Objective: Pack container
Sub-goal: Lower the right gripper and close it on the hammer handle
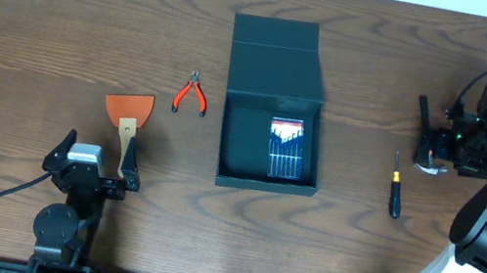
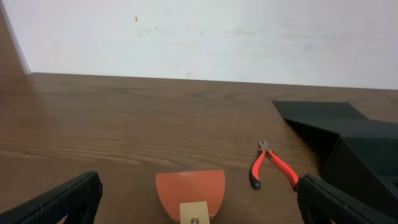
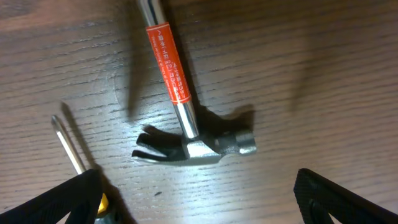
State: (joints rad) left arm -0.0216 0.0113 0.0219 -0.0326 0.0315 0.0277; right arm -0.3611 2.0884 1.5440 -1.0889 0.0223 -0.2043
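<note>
Dark teal-green, matte, rigid: the container sits at the centre of the table, open, with its flap lid laid back toward 12 o'clock.
- Inside, against the 3 o'clock wall: a blue-cased screwdriver set, lying flat.
- At 9 o'clock, near the container but not touching it: red-handled pliers, tips toward 12 o'clock.
- Farther out, toward 8 o'clock: a scraper with an orange blade and a wooden handle.
- At 3 o'clock, well apart: a screwdriver with a black handle.
- Beyond it: a hammer with an orange label on its steel shaft, lying flat on the table.

Left gripper, at 8 o'clock: fingers spread wide, empty, level with the scraper's handle end.
Right gripper, at 3 o'clock, above the hammer: fingers spread wide, holding nothing.
</note>
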